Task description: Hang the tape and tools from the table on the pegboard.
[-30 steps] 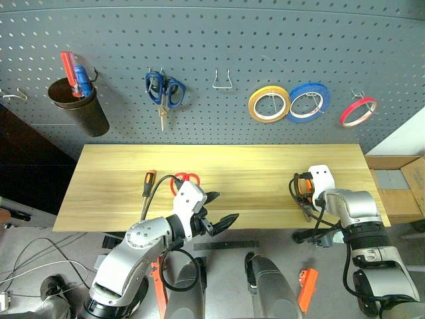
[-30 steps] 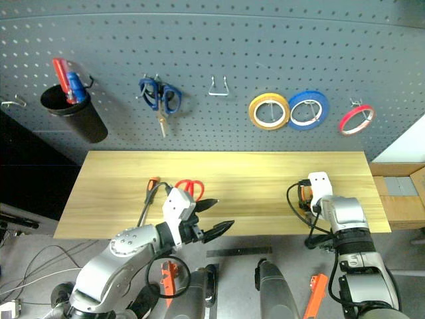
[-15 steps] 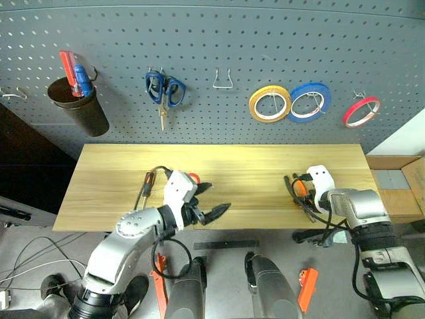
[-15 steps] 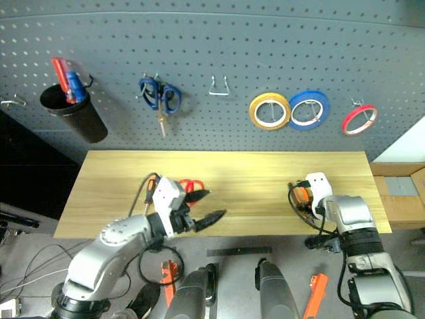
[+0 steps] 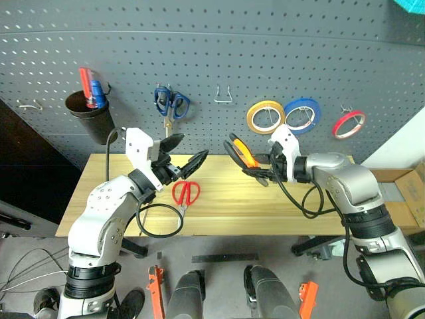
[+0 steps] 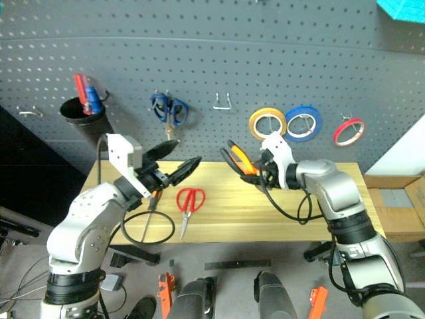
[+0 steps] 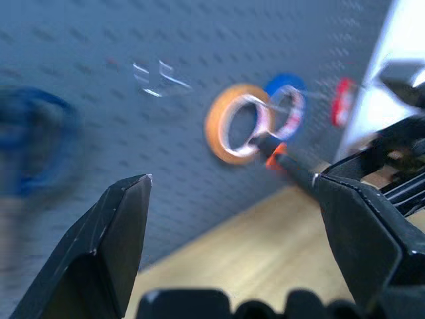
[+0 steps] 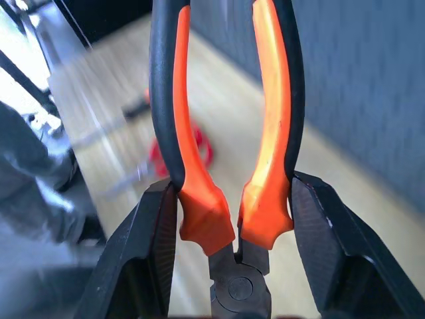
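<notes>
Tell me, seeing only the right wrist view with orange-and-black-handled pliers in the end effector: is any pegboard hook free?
Observer: Yes, a bare metal hook sits on the dark grey pegboard between blue-handled scissors and the yellow tape roll.
Operator: Is the left end effector busy?
Observer: No, the left end effector is open and holds nothing.
Operator: What's left on the table?
Observer: Red-handled scissors and a small orange-and-black-handled tool lie on the pale wooden table.

right hand (image 5: pixel 260 171) has lifted the pliers (image 5: pixel 244 157) off the table (image 5: pixel 219 219).

Grey floor (image 5: pixel 219 249), loose cables (image 5: pixel 20 279)
</notes>
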Controlling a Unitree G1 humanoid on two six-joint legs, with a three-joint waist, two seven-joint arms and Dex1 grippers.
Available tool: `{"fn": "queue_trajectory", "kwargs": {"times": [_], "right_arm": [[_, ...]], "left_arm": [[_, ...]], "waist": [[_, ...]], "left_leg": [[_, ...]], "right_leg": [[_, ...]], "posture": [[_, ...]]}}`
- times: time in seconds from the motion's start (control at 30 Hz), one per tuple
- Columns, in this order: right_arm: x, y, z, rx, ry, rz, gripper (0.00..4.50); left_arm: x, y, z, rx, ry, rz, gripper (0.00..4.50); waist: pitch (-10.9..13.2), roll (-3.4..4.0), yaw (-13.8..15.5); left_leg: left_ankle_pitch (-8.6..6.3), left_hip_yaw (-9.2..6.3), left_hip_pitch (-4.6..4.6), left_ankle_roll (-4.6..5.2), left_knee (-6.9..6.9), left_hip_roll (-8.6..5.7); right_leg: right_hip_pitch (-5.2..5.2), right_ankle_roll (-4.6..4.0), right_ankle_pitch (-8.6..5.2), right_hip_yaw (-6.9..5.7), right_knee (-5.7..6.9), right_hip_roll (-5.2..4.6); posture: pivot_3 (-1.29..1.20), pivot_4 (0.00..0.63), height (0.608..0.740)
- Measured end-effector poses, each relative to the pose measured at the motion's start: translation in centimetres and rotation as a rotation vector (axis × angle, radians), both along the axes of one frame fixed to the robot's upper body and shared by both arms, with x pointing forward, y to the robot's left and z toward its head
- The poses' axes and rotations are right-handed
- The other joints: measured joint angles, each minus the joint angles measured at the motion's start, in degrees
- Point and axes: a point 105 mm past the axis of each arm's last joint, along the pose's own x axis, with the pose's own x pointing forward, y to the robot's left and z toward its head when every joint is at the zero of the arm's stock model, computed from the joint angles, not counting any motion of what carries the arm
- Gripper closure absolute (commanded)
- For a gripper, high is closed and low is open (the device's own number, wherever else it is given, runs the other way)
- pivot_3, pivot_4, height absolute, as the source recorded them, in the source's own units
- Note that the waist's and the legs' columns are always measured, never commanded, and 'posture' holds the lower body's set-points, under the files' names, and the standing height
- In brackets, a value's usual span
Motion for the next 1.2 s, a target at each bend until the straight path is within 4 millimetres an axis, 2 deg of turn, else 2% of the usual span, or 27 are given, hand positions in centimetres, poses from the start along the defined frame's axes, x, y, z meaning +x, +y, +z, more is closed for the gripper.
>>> {"fn": "queue_trajectory", "kwargs": {"times": [0.07,0.2,0.4,0.6,0.77,0.97,1.07,1.2], "right_arm": [[0.3,1.2,1.3,0.048,-0.037,0.029,2.53],[1.1,3.4,4.5,0.155,-0.152,0.062,2.53],[4.4,5.1,8.4,0.272,-0.39,-0.035,2.53],[6.1,7.3,9.3,0.3,-0.491,-0.069,2.53],[7.1,7.5,10.9,0.352,-0.536,-0.133,2.53],[6.2,8.9,13.5,0.436,-0.594,-0.115,2.53],[5.2,10.4,15.1,0.474,-0.63,-0.077,2.53],[5.9,10.5,14.7,0.492,-0.603,-0.125,2.53]], "left_arm": [[0.1,0.8,0.4,-0.016,-0.015,0.041,0.32],[0.1,1.1,0.3,-0.022,-0.025,0.069,0.32],[0.5,0.8,-0.3,-0.034,-0.035,0.111,0.32],[0.7,0.4,-2.0,-0.009,-0.034,0.166,0.32],[0.6,0.4,-2.6,-0.022,-0.023,0.21,0.32],[-0.2,0.3,-1.6,-0.041,-0.07,0.248,0.32],[0.0,0.6,-1.3,-0.038,-0.101,0.307,0.32],[0.3,0.9,-0.4,-0.036,-0.152,0.384,0.32]], "waist": [[-0.7,-0.16,0.0],[-1.9,-0.33,0.1],[-2.5,-0.41,0.1],[-2.4,-0.35,-0.5],[-2.0,-0.1,-0.4],[-1.2,0.29,-0.3],[0.3,0.34,-0.3],[1.7,0.31,0.5]], "left_leg": [[0.03,0.03,0.06,-0.05,0.03,0.0],[0.14,0.05,0.1,-0.2,0.06,0.06],[0.3,0.05,0.3,-0.32,0.04,0.23],[0.31,0.14,0.39,-0.31,-0.03,0.37],[0.3,0.13,0.39,-0.3,-0.08,0.44],[0.3,0.12,0.43,-0.29,-0.06,0.47],[0.33,0.07,0.52,-0.25,-0.01,0.58],[0.33,0.08,0.5,-0.24,-0.02,0.96]], "right_leg": [[0.05,-0.17,0.14,0.02,0.0,0.0],[0.09,-0.15,0.29,0.04,-0.01,0.1],[0.17,-0.36,0.49,0.09,0.07,0.32],[0.14,-0.55,0.5,0.21,0.14,0.42],[0.14,-0.84,0.57,0.17,0.13,0.48],[0.17,-0.62,0.37,0.17,0.16,0.5],[0.23,-0.99,0.21,0.14,0.25,0.58],[0.21,-1.12,0.25,0.1,0.25,0.75]], "posture": [[0.0,0.026,0.74],[-0.01,0.027,0.74],[-0.02,0.069,0.74],[-0.04,0.119,0.74],[-0.04,0.162,0.74],[-0.03,0.23,0.74],[-0.01,0.265,0.74],[0.0,0.284,0.74]]}}
